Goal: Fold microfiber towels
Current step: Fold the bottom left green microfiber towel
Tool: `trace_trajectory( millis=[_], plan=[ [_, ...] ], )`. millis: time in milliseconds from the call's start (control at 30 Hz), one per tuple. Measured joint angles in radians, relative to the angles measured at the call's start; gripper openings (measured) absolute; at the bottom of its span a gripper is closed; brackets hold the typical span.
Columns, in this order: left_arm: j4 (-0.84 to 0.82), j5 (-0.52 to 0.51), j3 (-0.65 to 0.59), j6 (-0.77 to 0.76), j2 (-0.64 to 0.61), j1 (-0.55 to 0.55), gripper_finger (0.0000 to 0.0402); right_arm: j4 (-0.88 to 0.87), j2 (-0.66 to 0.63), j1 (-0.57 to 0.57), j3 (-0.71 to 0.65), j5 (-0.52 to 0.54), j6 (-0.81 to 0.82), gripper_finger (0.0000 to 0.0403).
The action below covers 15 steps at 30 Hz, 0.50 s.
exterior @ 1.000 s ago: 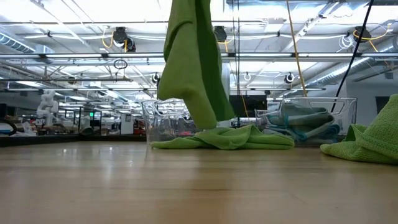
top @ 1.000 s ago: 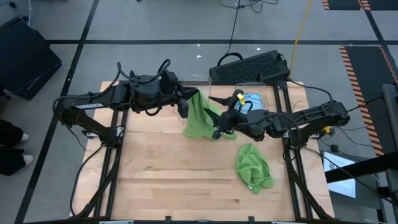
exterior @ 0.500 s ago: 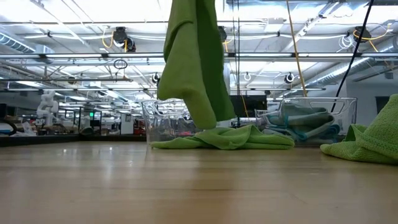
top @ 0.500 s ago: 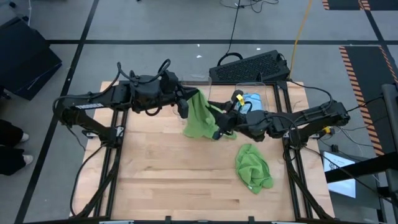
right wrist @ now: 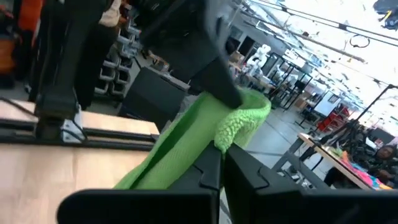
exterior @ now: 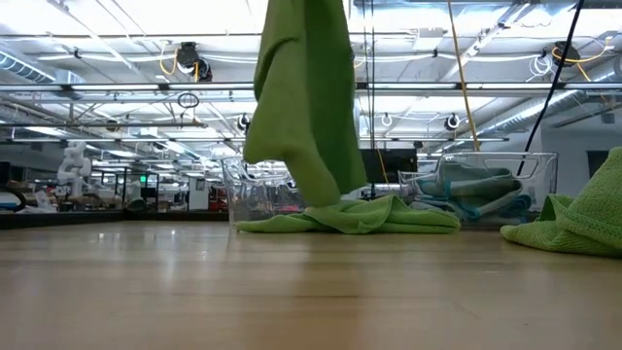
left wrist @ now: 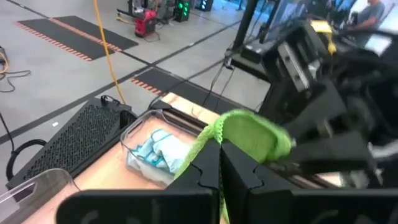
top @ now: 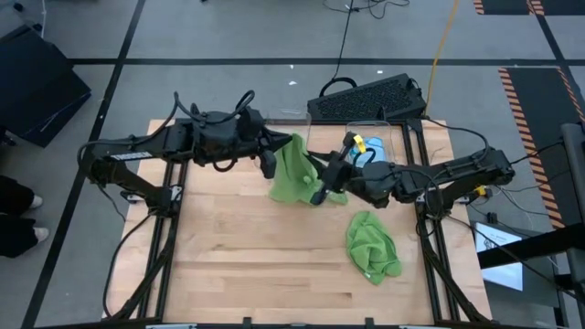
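Note:
A lime green microfiber towel (top: 292,174) hangs over the table's far middle, held between my two grippers. Its lower end (exterior: 350,216) hangs just above another lime green towel on the wood. My left gripper (top: 272,157) is shut on the towel's top on the left side. My right gripper (top: 322,187) is shut on the towel from the right side, a little nearer. A third lime green towel (top: 372,245) lies crumpled on the table at the right. My left gripper pinches the towel's upper edge (left wrist: 208,140) between its two fingers, coming in about level from the table's left. The towel hangs below the fingers, its lower end clear of the table. My right gripper pinches a bunched upper part of the same towel (right wrist: 233,134) between its two fingers, level, from the table's right side. One layer or several, I cannot tell. The cloth between the two grippers is slack.
A clear bin (top: 370,146) with light blue towels (exterior: 476,190) stands at the far right; another clear bin (exterior: 258,190) shows behind the hanging towel. A black perforated panel (top: 366,96) lies beyond the far edge. The near half of the table (top: 256,274) is mostly bare wood.
My right gripper has shut on the hanging towel and rolled a little about its own line while staying in place. The towel's upper part has shifted slightly; its lower end stays above the table.

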Motion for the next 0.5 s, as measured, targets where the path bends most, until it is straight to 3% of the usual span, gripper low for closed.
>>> trace_trajectory(
  millis=[200,367,500],
  plan=[
    [-0.033,0.003,0.000,-0.006,0.000,-0.012,0.0025,0.083,-0.036,0.002,0.000,-0.003,0.043,0.0001],
    [-0.042,0.001,0.000,-0.007,0.000,-0.040,0.0076,0.105,-0.081,0.002,0.000,-0.003,0.159,0.0001],
    [-0.081,0.000,0.000,-0.105,0.000,-0.053,0.0121,0.103,-0.107,0.001,0.000,-0.003,0.230,0.0001]
  ],
)
